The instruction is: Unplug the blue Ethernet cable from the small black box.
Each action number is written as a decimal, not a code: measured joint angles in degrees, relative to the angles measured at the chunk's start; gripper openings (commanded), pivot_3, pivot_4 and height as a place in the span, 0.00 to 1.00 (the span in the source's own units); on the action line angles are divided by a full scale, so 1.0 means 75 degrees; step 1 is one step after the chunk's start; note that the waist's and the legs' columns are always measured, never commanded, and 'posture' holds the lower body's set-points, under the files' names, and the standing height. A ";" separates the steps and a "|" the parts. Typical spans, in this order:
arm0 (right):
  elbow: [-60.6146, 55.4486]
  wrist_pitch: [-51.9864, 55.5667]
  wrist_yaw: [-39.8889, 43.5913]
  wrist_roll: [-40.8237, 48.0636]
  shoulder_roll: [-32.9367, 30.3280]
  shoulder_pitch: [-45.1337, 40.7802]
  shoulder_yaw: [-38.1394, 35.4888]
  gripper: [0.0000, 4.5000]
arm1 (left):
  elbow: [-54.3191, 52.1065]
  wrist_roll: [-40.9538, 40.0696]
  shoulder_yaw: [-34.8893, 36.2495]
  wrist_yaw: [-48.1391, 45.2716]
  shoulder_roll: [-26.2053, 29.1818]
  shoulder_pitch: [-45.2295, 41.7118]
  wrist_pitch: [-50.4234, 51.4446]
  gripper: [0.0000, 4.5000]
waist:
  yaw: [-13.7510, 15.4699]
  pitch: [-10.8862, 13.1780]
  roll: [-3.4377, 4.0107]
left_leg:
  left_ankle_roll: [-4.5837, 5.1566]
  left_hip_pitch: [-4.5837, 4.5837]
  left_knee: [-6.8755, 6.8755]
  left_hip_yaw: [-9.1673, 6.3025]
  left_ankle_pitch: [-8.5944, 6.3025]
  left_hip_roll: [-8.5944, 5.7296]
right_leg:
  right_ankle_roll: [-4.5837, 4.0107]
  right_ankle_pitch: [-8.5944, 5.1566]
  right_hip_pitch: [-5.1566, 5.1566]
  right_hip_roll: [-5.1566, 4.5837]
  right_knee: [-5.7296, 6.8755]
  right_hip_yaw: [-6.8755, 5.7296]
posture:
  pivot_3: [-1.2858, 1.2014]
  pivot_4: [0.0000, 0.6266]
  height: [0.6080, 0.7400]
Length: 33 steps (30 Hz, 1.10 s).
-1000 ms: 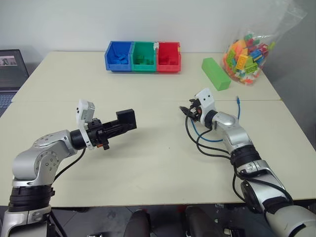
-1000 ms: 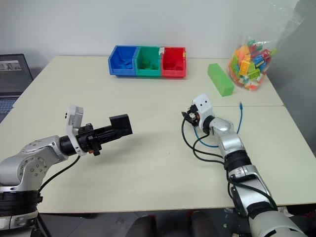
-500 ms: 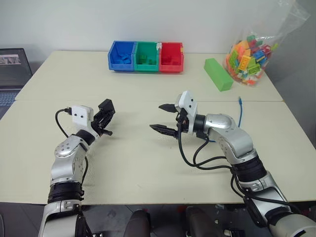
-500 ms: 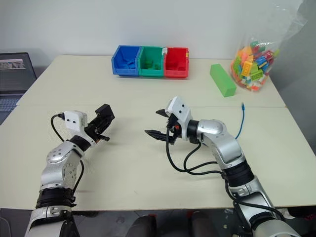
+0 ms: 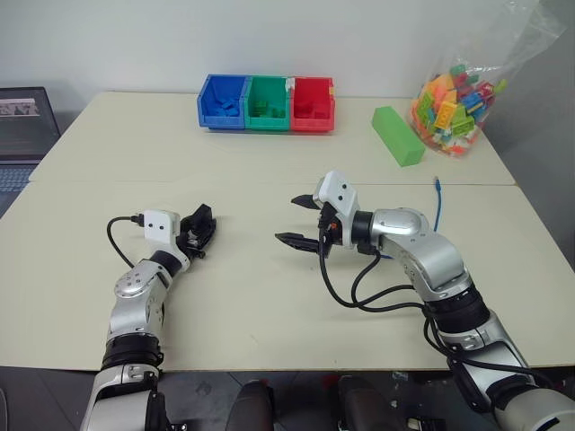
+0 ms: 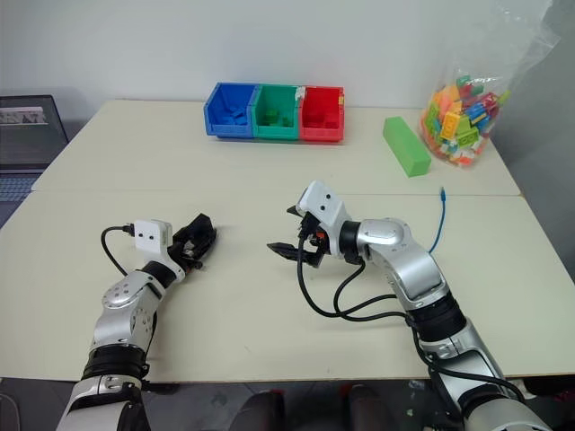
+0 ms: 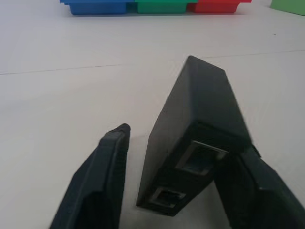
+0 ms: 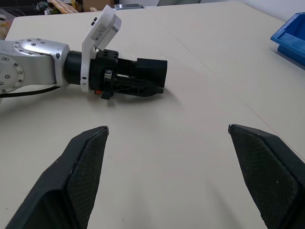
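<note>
Tabletop [image 5: 269, 305] carries everything. Right gripper [image 5: 301, 220] hovers mid-table, jaws spread wide and empty, probably because the cable job looks finished. Left gripper [image 5: 199, 235] sits low at the tabletop; its jaws are parted around the small black box [image 7: 195, 129], one finger [image 7: 102, 176] clear of its side, likely setting it down. Both box ports look empty. Blue Ethernet cable [image 5: 437, 202] lies well apart, behind the right arm.
</note>
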 measured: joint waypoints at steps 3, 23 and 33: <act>0.0000 0.0000 0.0042 -0.0001 -0.0021 0.0000 0.0000 0.95 | -0.0073 -0.0022 0.0012 0.0003 0.0000 0.0083 0.0013 0.88 | -0.0001 0.0000 0.0000 | 0.0000 0.0001 0.0000 0.0000 0.0000 0.0000 | 0.0000 0.0000 0.0000 0.0000 0.0000 0.0001 | 0.52 0.24 1.00; -0.0386 0.0285 0.0320 0.0052 -0.0356 0.0081 0.0063 0.95 | -0.3903 -0.0537 0.0746 0.0682 0.0508 0.2235 0.1845 1.00 | -0.0002 0.0000 0.0000 | 0.0000 -0.0001 -0.0002 -0.0029 0.0000 0.0002 | -0.0001 -0.0001 0.0009 -0.0001 -0.0003 0.0003 | 0.52 0.24 1.00; -0.0931 0.0337 0.0934 0.0446 -0.1337 0.0506 -0.0127 0.95 | -0.5294 -0.0941 0.1165 0.0321 0.1765 0.2961 0.3188 1.00 | -0.0006 0.0001 -0.0001 | 0.0000 -0.0001 -0.0006 -0.0029 0.0000 0.0003 | -0.0002 -0.0003 0.0007 0.0000 -0.0009 0.0007 | 0.52 0.24 1.00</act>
